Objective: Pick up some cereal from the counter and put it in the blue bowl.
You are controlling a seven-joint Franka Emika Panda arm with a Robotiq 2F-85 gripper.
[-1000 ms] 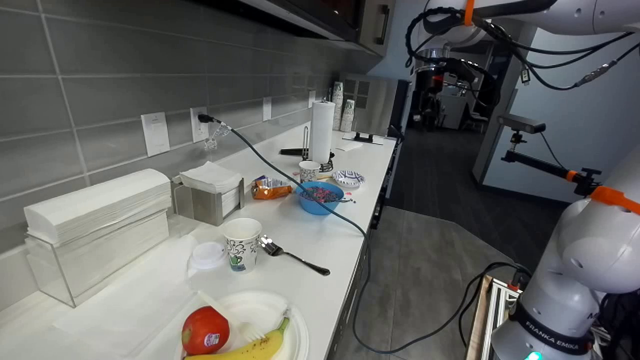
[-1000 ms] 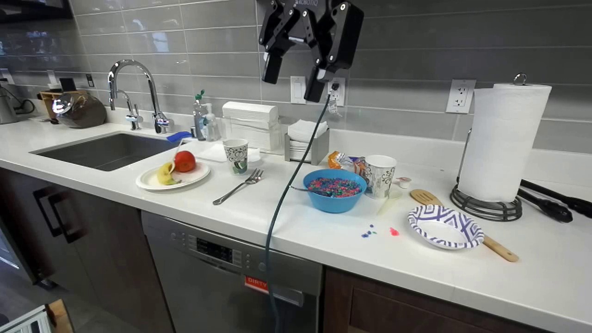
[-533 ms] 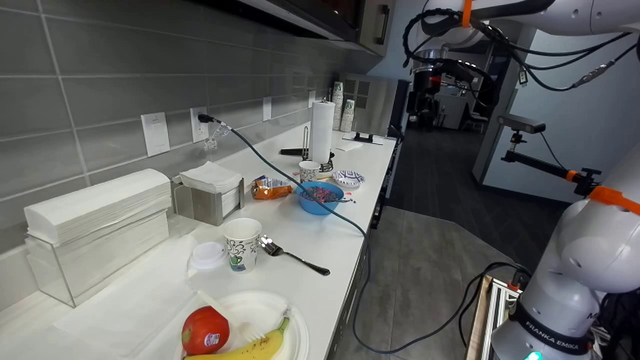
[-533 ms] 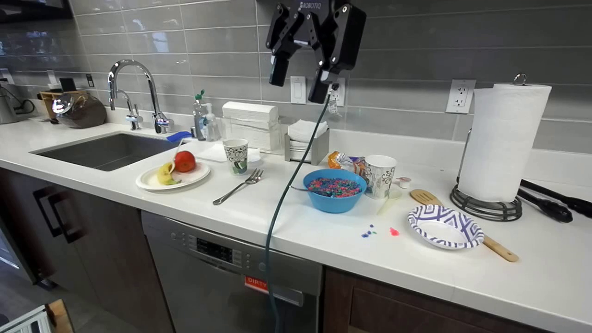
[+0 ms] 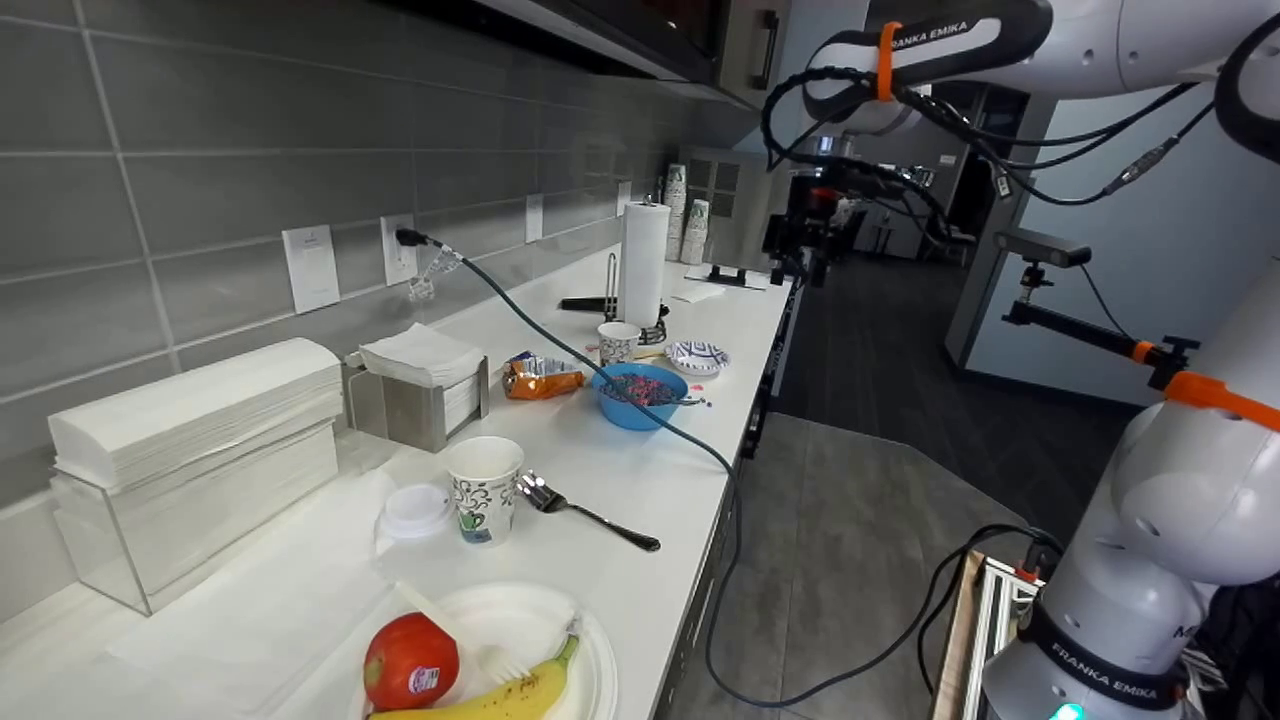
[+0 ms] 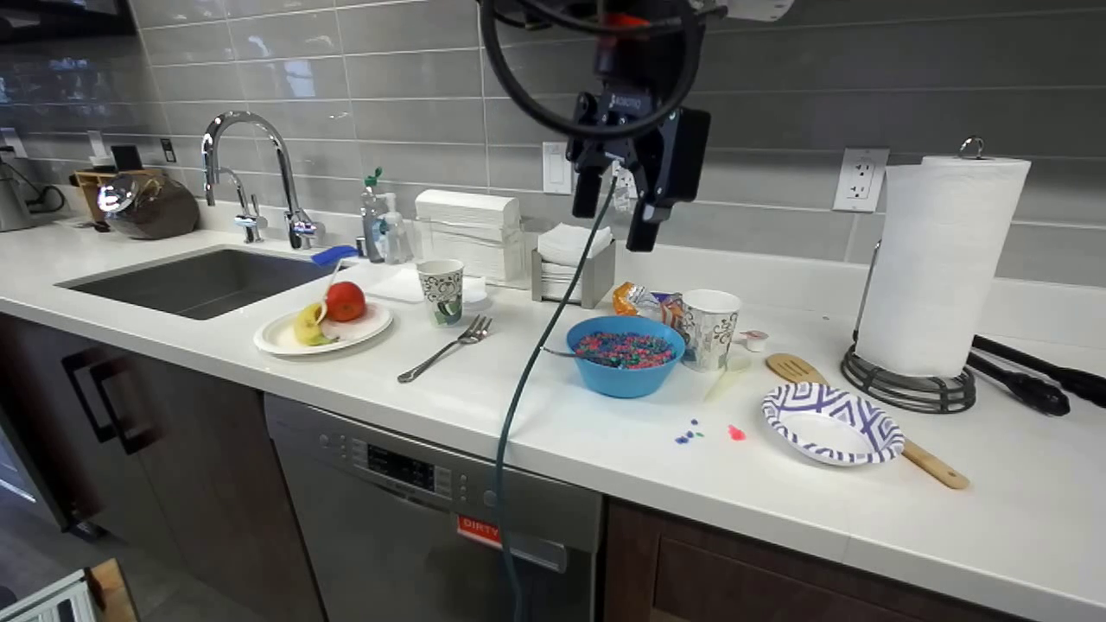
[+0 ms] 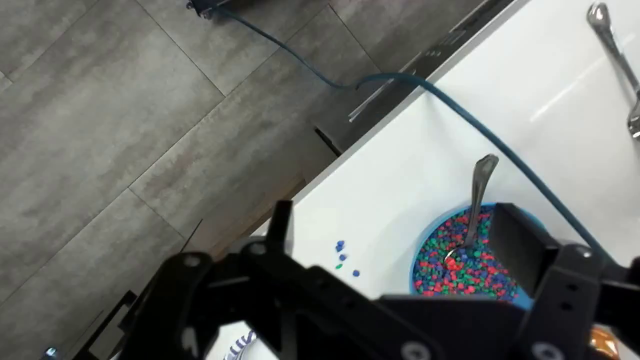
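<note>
The counter (image 6: 605, 423) carries a few loose blue and green cereal bits (image 6: 689, 431) and a pink clump (image 6: 736, 433) in front of the blue bowl. The loose cereal bits (image 7: 341, 256) also show between my fingers in the wrist view. The blue bowl (image 6: 624, 382) is full of red, blue and green bits, with a spoon (image 7: 481, 175) resting in it. It also shows in an exterior view (image 5: 625, 415) and in the wrist view (image 7: 419, 250), partly behind a finger (image 7: 517, 245). My gripper (image 6: 615, 216) is open and empty, high above the counter.
A dark cable (image 6: 518, 397) runs from the wall outlet over the counter, just beside the bowl. A paper cup (image 6: 708, 333), a patterned bowl (image 6: 836, 432), a wooden spatula (image 6: 933, 464) and a paper towel roll (image 6: 942, 268) stand nearby. A fork (image 6: 445, 347) lies beyond the cable.
My gripper has moved lower and inward over the counter. It has shifted rightward in one exterior picture and leftward in the other. The fingers stay open. The bowl and cereal have not moved.
</note>
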